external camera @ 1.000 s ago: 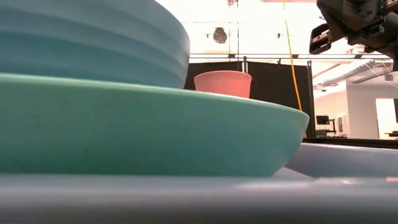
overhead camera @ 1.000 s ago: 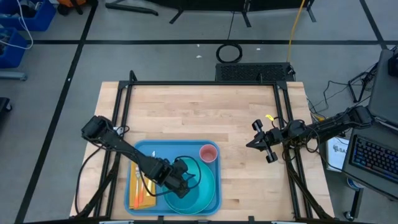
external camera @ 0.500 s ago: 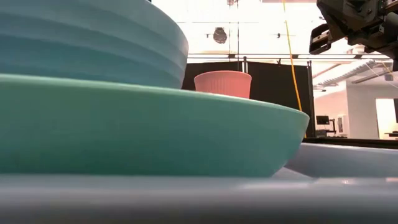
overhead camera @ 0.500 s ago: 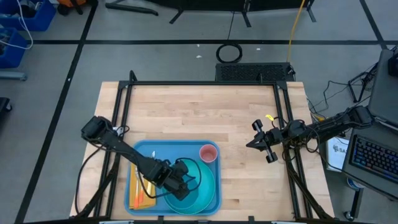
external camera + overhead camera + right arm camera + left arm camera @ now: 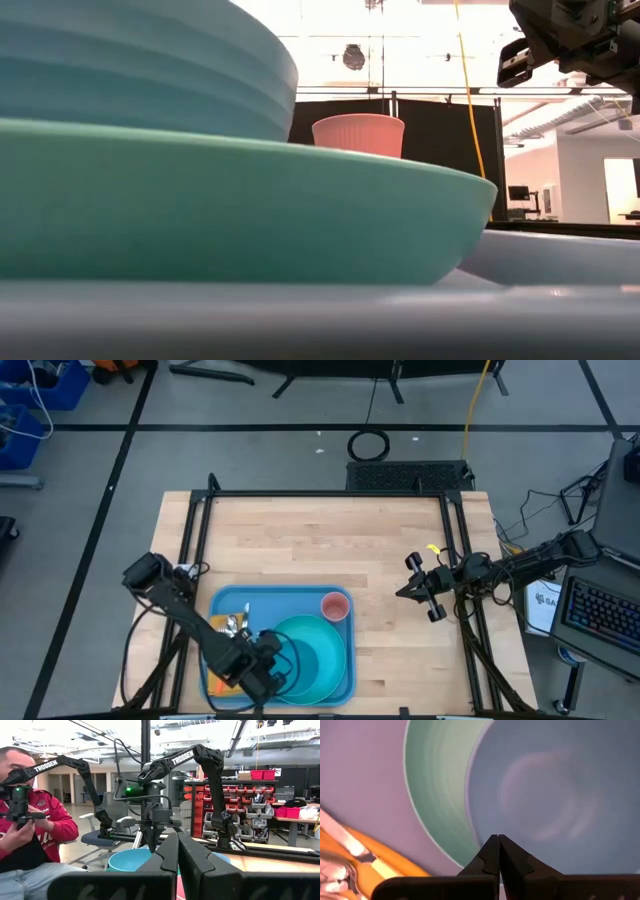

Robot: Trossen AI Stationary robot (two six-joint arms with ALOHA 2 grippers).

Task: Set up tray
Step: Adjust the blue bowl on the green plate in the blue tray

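I have the left gripper [image 5: 268, 678], jaws pressed together and empty, over the tray [image 5: 265, 599] at the table's near edge, loaded with plate [image 5: 330, 665], bowl [image 5: 560, 795] and cup [image 5: 335, 606]; I judge setup nearly finished, next retract, right gripper [image 5: 403, 592] parked closed.

1. Overhead, straight down on the whole table [image 5: 320, 540].
2. Table-level, pressed against the plate [image 5: 240, 210] (cup [image 5: 358, 134] shared with overhead).
3. Left wrist: close above the bowl [image 5: 560, 795].
4. Right wrist: level, roomward.

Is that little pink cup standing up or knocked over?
Upright: the cup shows its round open mouth from above, and stands level on the tray.
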